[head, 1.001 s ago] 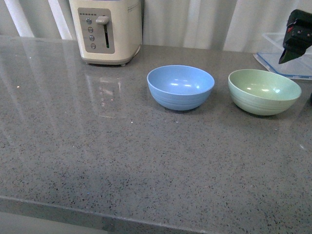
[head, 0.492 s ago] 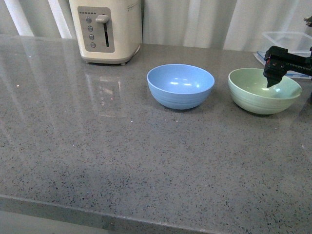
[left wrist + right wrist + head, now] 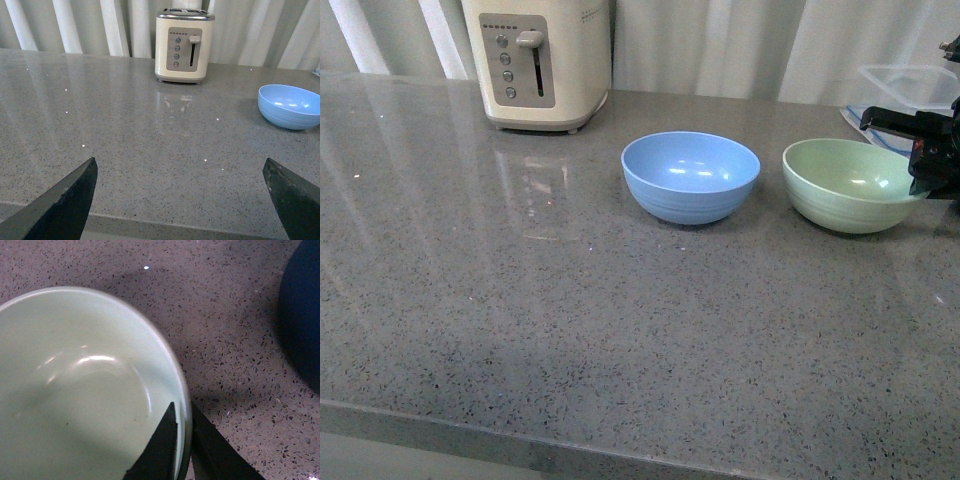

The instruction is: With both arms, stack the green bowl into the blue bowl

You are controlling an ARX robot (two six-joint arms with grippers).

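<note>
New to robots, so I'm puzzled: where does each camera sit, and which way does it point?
Front view: on the robot's body, facing forward over the counter at the toaster, blue bowl and green bowl; only the right tool shows.
Left wrist view: on the left arm, looking across the counter at toaster and blue bowl; the left tool's fingers show, wide apart.
Right wrist view: on the right arm, looking down into the green bowl, fingers straddling its rim.
Shared: front and left wrist both show toaster and blue bowl.
</note>
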